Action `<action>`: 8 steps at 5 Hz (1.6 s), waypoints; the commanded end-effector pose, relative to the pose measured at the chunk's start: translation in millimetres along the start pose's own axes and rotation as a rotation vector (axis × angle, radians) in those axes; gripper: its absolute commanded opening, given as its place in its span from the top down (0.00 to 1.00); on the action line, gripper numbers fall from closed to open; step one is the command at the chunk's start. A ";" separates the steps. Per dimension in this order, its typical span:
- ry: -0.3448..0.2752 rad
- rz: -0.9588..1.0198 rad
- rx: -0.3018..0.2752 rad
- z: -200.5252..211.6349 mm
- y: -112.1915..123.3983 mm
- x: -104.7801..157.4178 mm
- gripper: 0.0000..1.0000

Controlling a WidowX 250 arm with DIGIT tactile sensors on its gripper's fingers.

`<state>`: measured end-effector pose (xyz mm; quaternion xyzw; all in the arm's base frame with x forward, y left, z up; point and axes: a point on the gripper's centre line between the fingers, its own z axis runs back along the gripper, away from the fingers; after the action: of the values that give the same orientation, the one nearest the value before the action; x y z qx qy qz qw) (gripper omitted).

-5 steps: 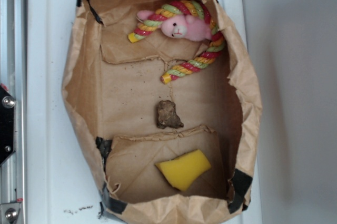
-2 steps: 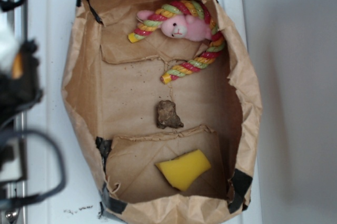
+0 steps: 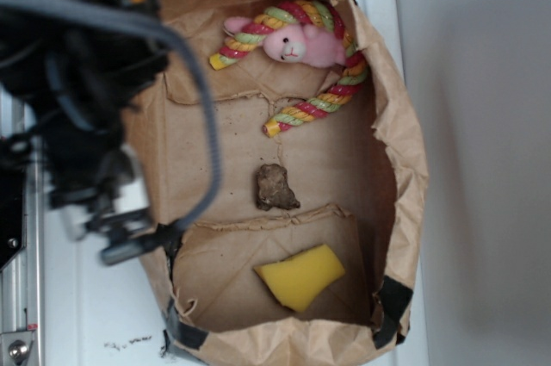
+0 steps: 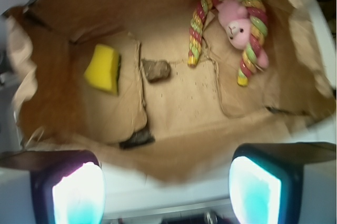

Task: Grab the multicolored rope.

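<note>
While spread, tool [image 4: 166, 184] outside bag rim [image 4: 158, 168]

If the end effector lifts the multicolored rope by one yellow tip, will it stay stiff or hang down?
The thick twisted red, yellow and green rope probably sags somewhat, since it lies curved. The pink plush animal lying under it would likely stay behind. Its twisted ridges should resist slipping.

text: none legible | labels/brands/numbers: none — paper bag [image 3: 146, 151] plain brown, unprinted | dark specks at 7 o'clock on white surface [image 3: 86, 297] — not readable as characters
</note>
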<state>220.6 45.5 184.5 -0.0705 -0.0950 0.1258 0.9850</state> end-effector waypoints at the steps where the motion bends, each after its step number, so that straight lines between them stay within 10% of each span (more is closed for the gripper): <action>1: -0.020 -0.024 -0.024 -34.0 -10.8 42.8 0.00; 5: -0.043 0.041 0.204 -46.7 29.7 25.9 0.00; 8: -0.043 0.041 0.204 -46.7 29.7 25.9 0.00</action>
<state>247.5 74.2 123.3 0.0284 -0.0820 0.1653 0.9824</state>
